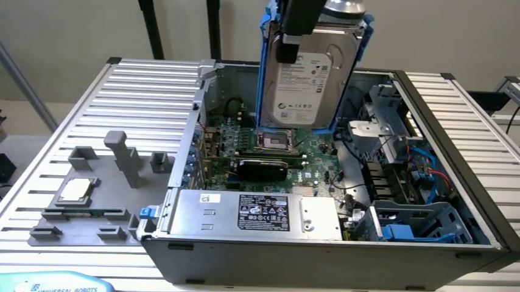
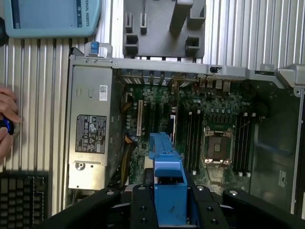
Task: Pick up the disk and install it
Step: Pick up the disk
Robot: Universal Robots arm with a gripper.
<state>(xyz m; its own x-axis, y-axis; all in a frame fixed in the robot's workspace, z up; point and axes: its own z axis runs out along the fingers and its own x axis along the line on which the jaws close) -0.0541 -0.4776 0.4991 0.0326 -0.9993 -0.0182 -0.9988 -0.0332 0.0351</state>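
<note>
On a ribbed metal table [image 1: 106, 103] sits an open computer case [image 1: 325, 260]. Above the case's middle the disk [image 1: 313, 79] hangs upright, the gripper [image 2: 169, 205] clamped on its blue frame. The disk looks stiff, fairly heavy and shock-sensitive, so the frame's edges seem the safest hold.
</note>
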